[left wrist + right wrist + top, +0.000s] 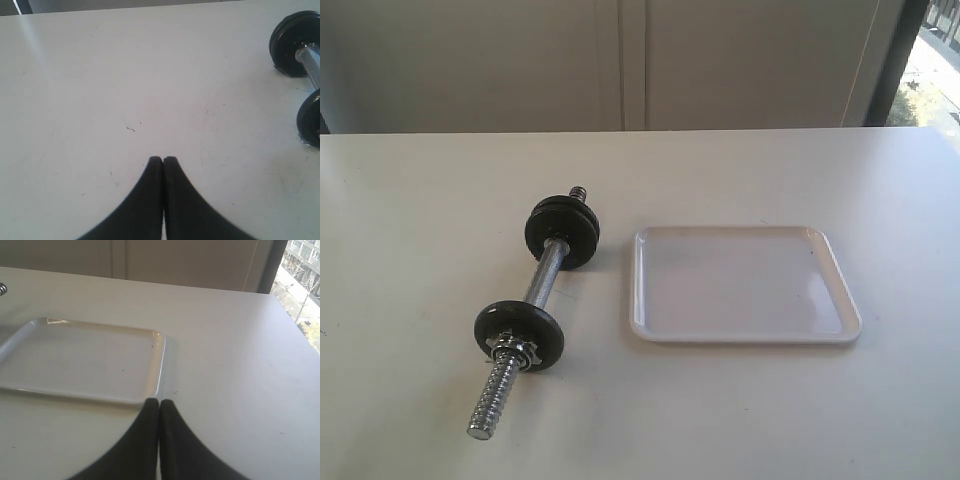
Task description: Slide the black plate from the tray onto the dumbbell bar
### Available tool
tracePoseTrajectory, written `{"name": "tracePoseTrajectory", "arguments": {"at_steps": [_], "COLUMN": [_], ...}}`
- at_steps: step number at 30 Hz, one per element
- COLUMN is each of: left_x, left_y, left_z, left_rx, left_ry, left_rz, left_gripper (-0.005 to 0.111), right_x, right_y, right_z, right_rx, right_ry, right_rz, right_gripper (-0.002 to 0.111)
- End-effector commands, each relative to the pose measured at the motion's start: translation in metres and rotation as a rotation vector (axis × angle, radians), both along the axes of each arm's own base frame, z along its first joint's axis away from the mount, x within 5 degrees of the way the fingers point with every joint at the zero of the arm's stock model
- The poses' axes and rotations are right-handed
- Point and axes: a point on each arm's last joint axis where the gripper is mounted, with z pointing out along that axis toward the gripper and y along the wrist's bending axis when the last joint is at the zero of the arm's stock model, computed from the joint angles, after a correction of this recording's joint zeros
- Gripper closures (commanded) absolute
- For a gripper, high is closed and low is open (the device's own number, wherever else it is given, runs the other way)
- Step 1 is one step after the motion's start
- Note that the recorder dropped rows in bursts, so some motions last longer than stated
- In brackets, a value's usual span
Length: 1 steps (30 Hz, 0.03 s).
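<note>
- Left jaws: pressed fully together, tip to tip, gripping nothing. They hang over bare surface [100, 75], on the side of the dumbbell bar [311, 57] away from the tray.
- Right jaws: likewise closed flush along their whole length, with nothing between them. Their tips hang well above the surface, in front of the tray [161, 365], not touching the rim.
- Tray [745, 337]: white, rectangular, low raised rim, lying flat on the surface [420, 200]. Its floor shows only faint specks and a glare patch.
- Dumbbell bar [545, 278]: lies on the surface just beside the tray's left short edge (as the exterior view shows it), apart from the rim and set diagonally to it. The end further from the camera points toward the back of the surface, past the tray's rear left corner.
- Far disc [563, 230]: black, round, threaded onto the bar end nearer the tray, with a short threaded stub protruding beyond it.
- Near disc [518, 335]: black, round, on the bar end further from the tray. A silver star nut [513, 350] sits against its outer face, and a long run of bare thread extends past the nut.
- Black plate: every black disc in view is on the bar; which of them is the task's plate cannot be told.
</note>
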Motion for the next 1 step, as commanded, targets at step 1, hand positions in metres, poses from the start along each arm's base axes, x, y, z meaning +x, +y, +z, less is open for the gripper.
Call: {"name": "tracePoseTrajectory", "arguments": {"at_steps": [1], "left_x": [-0.0002], "left_y": [0.0002], "left_z": [-0.0007], "left_rx": [-0.004], "left_ry": [-0.001], "left_rz": [0.005], "left_gripper": [0.107], "right_x": [-0.0002], "right_y": [0.0002], "right_z": [-0.0008], "right_rx": [-0.002], "right_ry": [-0.006], "right_rz": [0.003], "right_gripper": [0.108]}}
